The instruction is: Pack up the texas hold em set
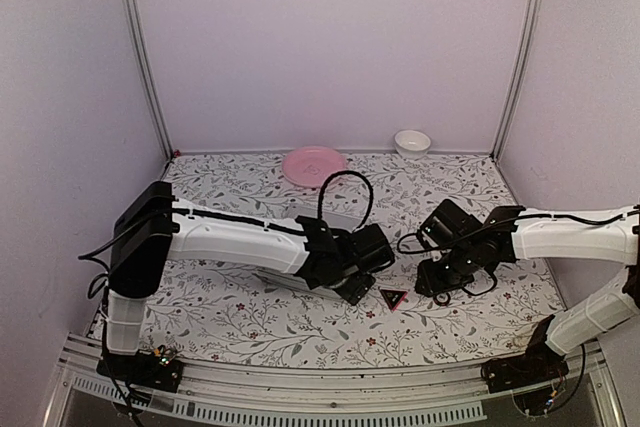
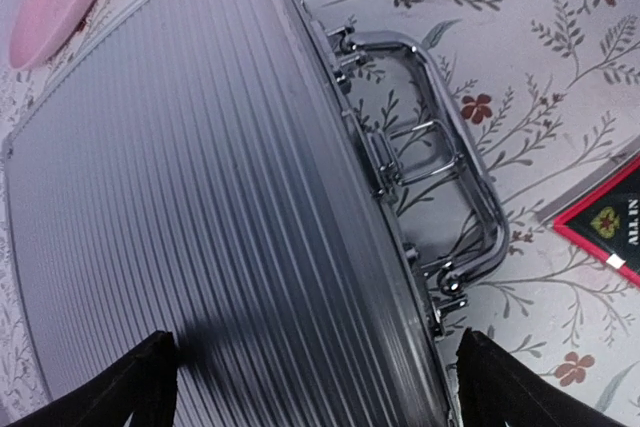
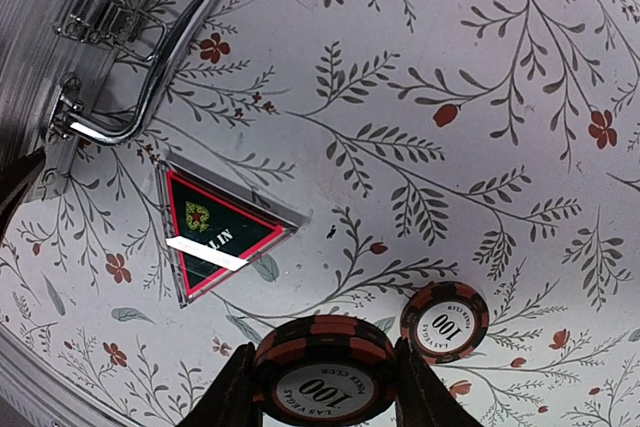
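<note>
Flowered tablecloth (image 1: pixel 250 317) runs beneath me. My right gripper (image 3: pixel 325 385) pinches a chip stack (image 3: pixel 325 367), with a loose chip (image 3: pixel 444 320) just beside it. Leftward lies the triangle (image 3: pixel 215 237), then the case (image 2: pixel 180 197) (lid seemingly down, handle (image 2: pixel 470 177) toward the right). My left gripper (image 2: pixel 320 377), spread, hovers over it, nearer.

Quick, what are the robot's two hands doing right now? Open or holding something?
Left gripper: open, above the closed silver case.
Right gripper: shut on a chip stack.
</note>
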Available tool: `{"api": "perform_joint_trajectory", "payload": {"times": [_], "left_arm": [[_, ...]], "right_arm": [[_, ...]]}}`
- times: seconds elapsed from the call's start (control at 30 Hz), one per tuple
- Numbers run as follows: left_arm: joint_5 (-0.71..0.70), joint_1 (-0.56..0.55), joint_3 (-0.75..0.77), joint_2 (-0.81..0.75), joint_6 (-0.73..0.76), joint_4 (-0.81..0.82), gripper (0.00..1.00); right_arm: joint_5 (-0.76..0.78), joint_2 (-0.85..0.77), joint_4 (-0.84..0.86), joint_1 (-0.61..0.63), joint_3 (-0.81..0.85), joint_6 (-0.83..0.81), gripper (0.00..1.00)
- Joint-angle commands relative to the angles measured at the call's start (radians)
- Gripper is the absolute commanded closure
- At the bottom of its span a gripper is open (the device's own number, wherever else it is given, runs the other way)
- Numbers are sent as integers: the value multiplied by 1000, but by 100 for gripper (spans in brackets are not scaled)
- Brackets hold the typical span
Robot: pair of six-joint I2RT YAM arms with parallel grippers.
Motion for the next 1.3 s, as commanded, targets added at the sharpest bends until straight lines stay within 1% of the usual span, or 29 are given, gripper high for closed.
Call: {"api": "perform_joint_trajectory", "payload": {"times": [0.0, 0.2, 0.43, 0.6, 0.83, 1.17, 1.27], "left_arm": [[-110, -16, 60, 40, 13, -164, 3], [-241, -16, 109, 38, -10, -277, 3], [-298, -15, 103, -41, -20, -310, 3], [-372, 4, 102, -86, -49, -385, 3], [-442, 53, 49, -192, -48, -410, 3], [-524, 179, -84, -330, -53, -405, 3], [-542, 213, -125, -370, -30, -382, 3]], "right_arm": [[-8, -32, 41, -8, -19, 10, 67], [-18, -36, 51, -10, -19, 12, 67], [-23, -24, 52, -11, -10, 9, 67], [-26, -17, 52, -11, 2, 7, 67], [-39, 2, 53, -10, 25, 9, 67], [-53, 29, 52, -11, 49, 21, 67], [-56, 34, 51, -11, 58, 27, 67]]}}
